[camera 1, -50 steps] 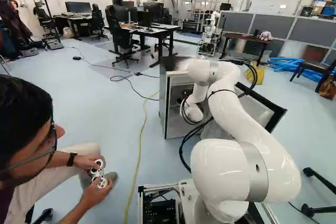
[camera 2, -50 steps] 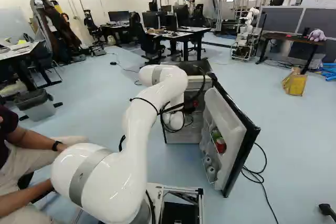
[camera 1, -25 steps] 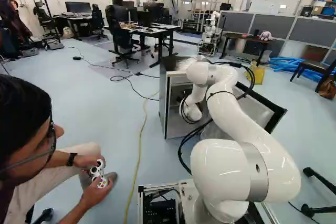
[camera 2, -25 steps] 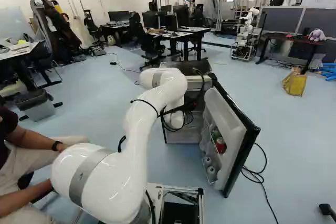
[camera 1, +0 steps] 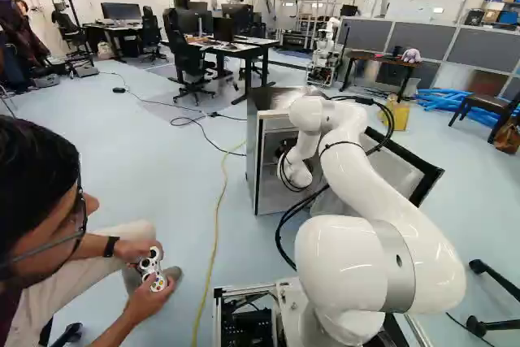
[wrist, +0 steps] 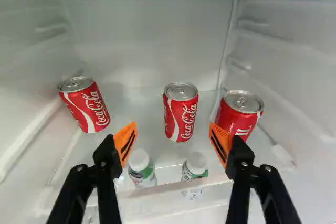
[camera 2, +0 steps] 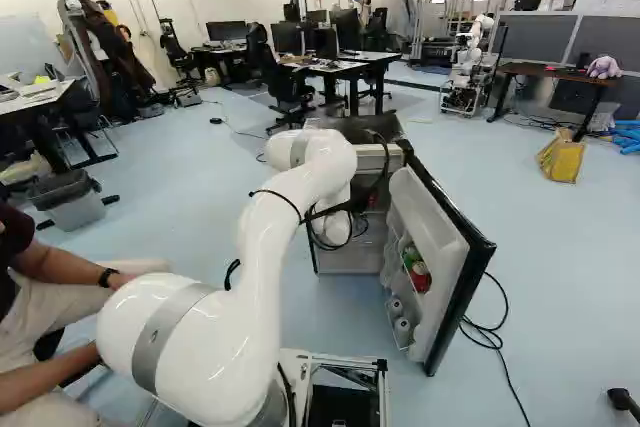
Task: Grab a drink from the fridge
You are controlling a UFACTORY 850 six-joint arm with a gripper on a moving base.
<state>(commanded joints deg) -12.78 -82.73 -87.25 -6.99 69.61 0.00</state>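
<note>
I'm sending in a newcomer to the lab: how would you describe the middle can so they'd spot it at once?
Find the small fridge with its door swung open. Inside stand three red cans. It's the middle one, ahead of the gap in the open gripper; its neighbours stand near the side walls.

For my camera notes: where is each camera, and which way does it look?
Left base view: behind the arm, to its left, looking ahead and slightly down at the open fridge; arm shows.
Right base view: behind it, to its right, facing likewise; arm and fridge door show.
Wrist view: on the wrist, looking along the gripper into the fridge; fingers and three cans show.
Base views share arm and fridge.
</note>
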